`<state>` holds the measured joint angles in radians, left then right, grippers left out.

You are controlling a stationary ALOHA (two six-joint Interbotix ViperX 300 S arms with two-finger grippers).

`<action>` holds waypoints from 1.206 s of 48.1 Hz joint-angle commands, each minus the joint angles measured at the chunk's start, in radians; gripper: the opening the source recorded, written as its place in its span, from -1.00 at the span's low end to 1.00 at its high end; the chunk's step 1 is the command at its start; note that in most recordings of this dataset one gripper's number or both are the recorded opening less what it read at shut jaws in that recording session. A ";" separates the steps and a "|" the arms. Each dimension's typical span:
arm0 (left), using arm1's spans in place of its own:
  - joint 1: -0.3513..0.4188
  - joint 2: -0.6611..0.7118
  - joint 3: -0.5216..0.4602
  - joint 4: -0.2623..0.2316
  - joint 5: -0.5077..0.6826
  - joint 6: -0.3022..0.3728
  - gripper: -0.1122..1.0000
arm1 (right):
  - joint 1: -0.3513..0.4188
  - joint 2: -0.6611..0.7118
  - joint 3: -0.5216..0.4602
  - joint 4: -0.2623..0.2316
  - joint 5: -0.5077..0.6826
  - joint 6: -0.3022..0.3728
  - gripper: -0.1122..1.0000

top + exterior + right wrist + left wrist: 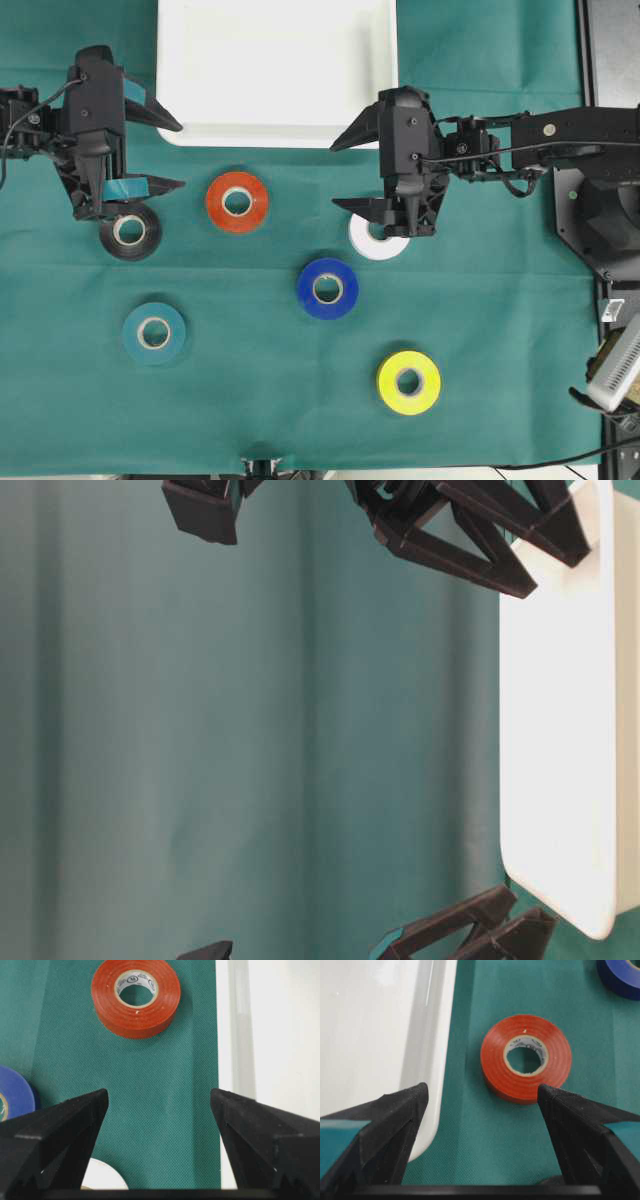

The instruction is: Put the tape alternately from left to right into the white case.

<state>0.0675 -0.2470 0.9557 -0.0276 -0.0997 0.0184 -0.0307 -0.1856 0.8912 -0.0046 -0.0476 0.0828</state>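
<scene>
Left end effector (165, 155): released, empty, beside the black roll (130, 231), likely first pick. Teal (154, 333), red (237, 202), blue (327, 288), white (377, 238), yellow (408, 382) rolls: loose on desk (500, 300), spaced for single grasps. Right end effector (350, 172): released, above white roll. Case (276, 70): behind, holds no rolls.

Left gripper (168, 155) and right gripper (348, 173): both arms extended inward, jaws spread wide, holding nothing.

Green cloth (500, 320) over the table
</scene>
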 commanded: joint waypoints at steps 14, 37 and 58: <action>0.005 -0.008 -0.029 0.002 -0.005 0.000 0.93 | 0.026 -0.009 -0.034 -0.002 -0.006 0.018 0.75; 0.011 0.025 -0.044 0.002 -0.005 -0.002 0.93 | 0.120 0.095 -0.153 0.000 0.008 0.021 0.75; 0.040 0.025 -0.043 0.002 0.002 -0.002 0.93 | 0.219 0.299 -0.416 -0.005 0.169 0.043 0.75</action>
<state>0.0997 -0.2132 0.9311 -0.0276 -0.0951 0.0153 0.1703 0.1058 0.5338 -0.0046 0.1043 0.1243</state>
